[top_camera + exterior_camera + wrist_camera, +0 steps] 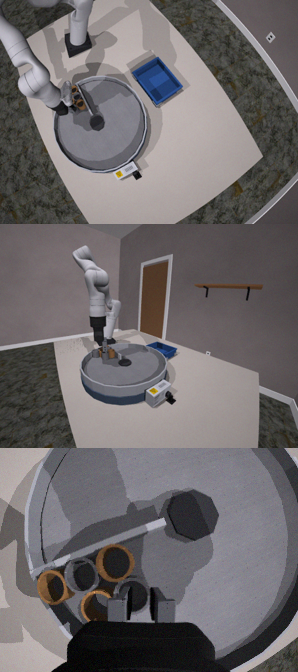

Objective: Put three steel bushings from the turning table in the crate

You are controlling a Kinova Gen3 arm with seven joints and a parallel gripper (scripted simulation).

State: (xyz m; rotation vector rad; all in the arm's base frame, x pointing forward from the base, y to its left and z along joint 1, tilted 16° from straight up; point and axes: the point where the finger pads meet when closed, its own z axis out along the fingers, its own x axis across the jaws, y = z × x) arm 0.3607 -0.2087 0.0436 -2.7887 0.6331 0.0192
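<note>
Steel bushing (105,356) (131,580) on the turntable by bench's L edge (top view), gripper (72,107) (105,348) (141,598) part-open above. Pick step, approx.; next: align, lower, grip, then carry twd R edge to crate (170,94) (168,353).

Steel bushings: grey, hollow, upright; one (77,93) (69,580) between orange bushings (80,108) (111,353) (100,569), another (105,356) (120,587) beside them.
Turning table (118,134) (120,390) (240,548): round, grey, rimmed; bushings clustered near its divider.
Crate (170,95) (171,353): blue, open, upright; no bushings inside.
</note>
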